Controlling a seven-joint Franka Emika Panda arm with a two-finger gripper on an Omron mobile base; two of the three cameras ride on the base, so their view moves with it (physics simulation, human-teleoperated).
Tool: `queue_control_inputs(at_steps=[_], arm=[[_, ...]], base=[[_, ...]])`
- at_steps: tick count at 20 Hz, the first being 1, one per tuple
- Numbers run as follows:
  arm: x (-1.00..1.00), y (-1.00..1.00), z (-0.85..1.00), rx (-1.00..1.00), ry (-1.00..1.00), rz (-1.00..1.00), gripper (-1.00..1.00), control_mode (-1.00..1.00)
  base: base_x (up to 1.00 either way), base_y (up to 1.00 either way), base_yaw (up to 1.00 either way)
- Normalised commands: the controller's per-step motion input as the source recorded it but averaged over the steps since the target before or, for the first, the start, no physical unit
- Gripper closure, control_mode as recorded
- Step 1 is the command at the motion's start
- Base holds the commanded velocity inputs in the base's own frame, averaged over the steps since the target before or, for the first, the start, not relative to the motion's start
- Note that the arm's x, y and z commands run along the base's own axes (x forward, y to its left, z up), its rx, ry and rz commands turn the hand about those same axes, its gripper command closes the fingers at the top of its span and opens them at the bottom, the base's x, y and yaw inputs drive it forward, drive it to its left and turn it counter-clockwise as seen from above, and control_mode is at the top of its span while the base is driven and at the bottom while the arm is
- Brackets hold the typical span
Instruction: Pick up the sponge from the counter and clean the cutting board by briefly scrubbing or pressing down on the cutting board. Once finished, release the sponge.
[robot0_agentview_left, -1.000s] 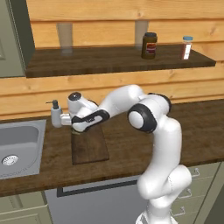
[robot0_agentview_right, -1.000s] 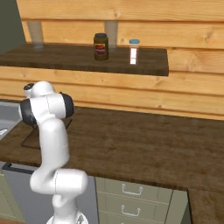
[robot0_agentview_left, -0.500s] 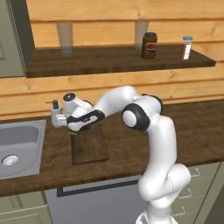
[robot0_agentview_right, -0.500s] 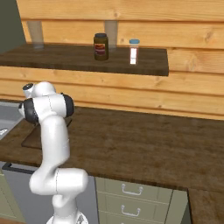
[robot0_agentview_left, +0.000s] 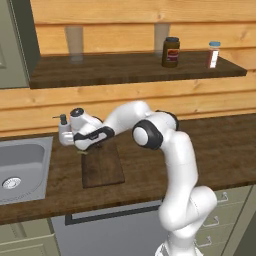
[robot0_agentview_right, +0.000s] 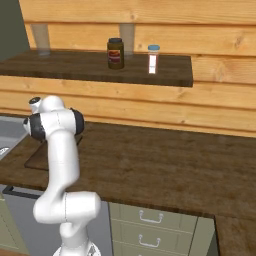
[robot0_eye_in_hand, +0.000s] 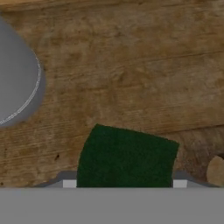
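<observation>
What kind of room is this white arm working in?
It looks like a kitchen, a rendered one. A wood counter holds an inset steel sink and a dark cutting board. A shelf above carries a jar, and cabinet drawers sit below.

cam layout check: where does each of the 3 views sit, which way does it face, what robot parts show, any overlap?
Left base view: behind-left of the arm, facing forward and down at the counter, sink and cutting board; whole arm reaching left, gripper at the board's far end.
Right base view: behind-right, same counter; the arm's upright links show.
Hand view: on the hand, looking down at the sponge.
Shared: both base views show the shelf jar and cutting board.
</observation>
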Motion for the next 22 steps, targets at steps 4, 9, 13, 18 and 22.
queue_control_inputs(at_steps=[4,9,13,18,22], arm=[[0.27,-0.02,-0.36,0.00,0.03,0.00,1.00,-1.00],[0.04,-0.35,-0.27,0.00,0.01,0.00,1.00,-1.00],[0.03,-0.58,-0.10,0.00,0.02,0.00,1.00,-1.00],[0.05,-0.68,-0.01,0.00,0.01,0.01,1.00,-1.00],[0.00,-0.75,-0.07,0.00,0.00,0.04,1.00,-1.00]], base=[[0.00,0.00,0.00],[0.00,0.00,0.00],[0.00,0.00,0.00],[0.00,0.00,0.00],[0.00,0.00,0.00]])
